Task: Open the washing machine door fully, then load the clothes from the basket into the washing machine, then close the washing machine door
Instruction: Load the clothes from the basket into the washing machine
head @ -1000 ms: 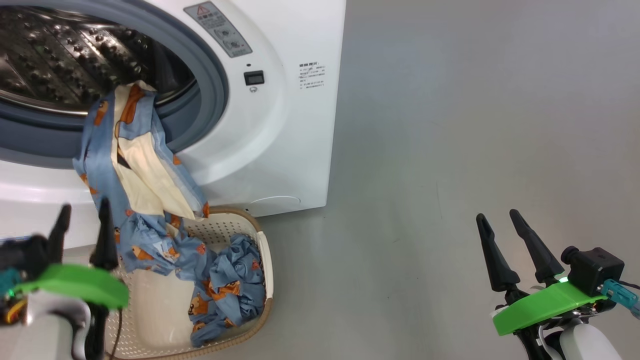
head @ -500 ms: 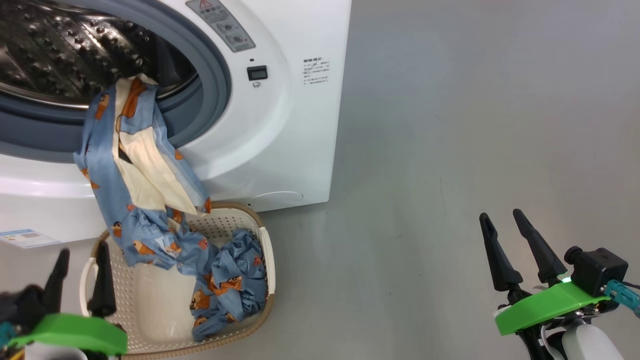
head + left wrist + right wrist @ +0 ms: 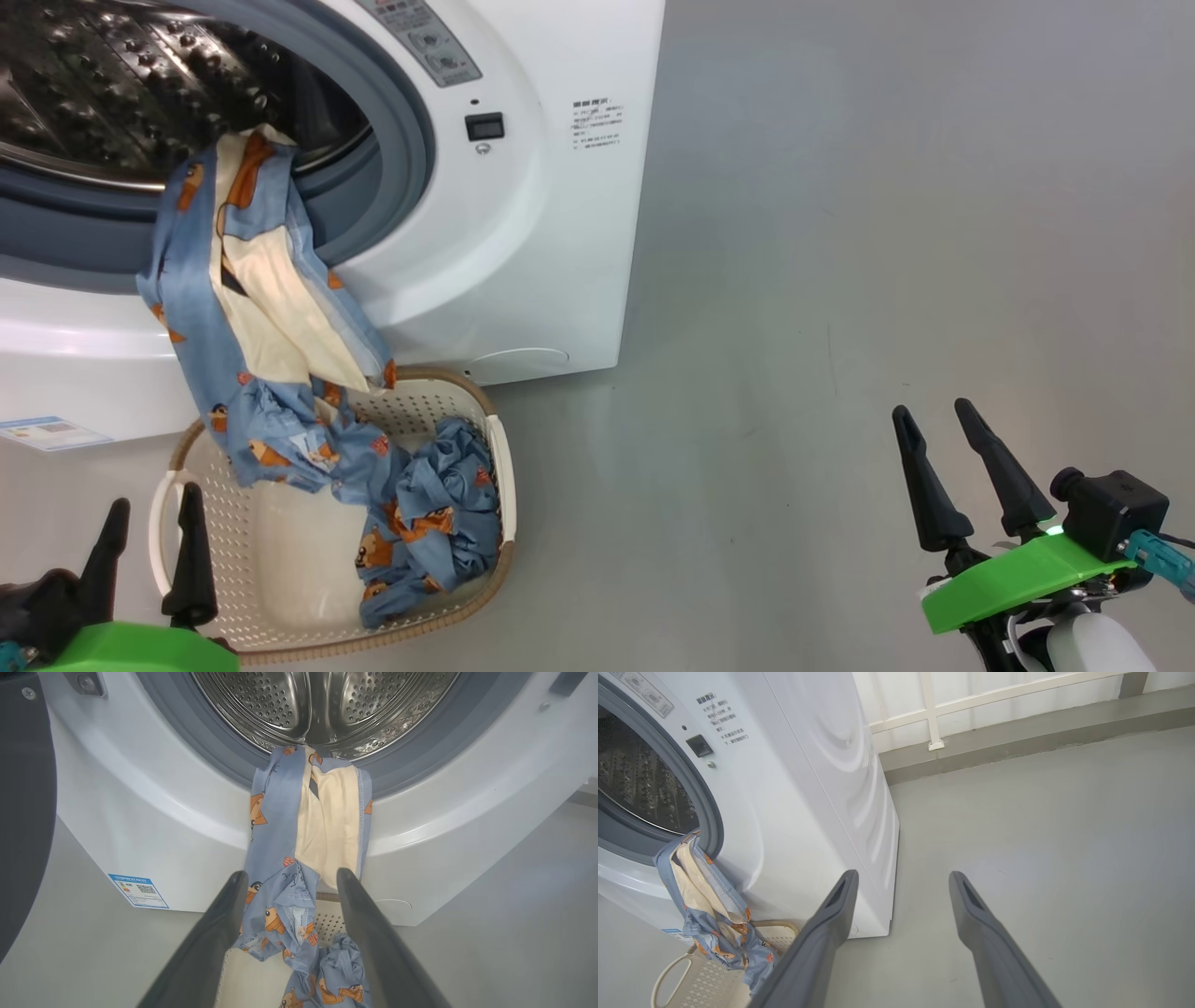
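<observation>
The washing machine [image 3: 523, 233] stands at the upper left, its steel drum [image 3: 322, 704] uncovered. A dark curved edge at the left of the left wrist view looks like the open door [image 3: 23, 812]. One blue garment with cream trim [image 3: 233, 280] hangs from the drum's lip down into the basket [image 3: 280, 569]. A second garment lies crumpled [image 3: 429, 523] in the basket's right side. My left gripper [image 3: 154, 499] is open and empty, low at the basket's near left, and faces the hanging garment [image 3: 327, 821]. My right gripper [image 3: 930, 408] is open over bare floor, far to the right.
A blue label sticker [image 3: 42, 432] sits low on the machine's front. Grey floor [image 3: 840, 233] spreads to the right of the machine. In the right wrist view a low kerb and white railing [image 3: 934, 714] run behind the machine.
My left gripper has drawn back and down, away from the hanging garment, still open. The head view has shifted slightly. The right gripper and the clothes have stayed put.
</observation>
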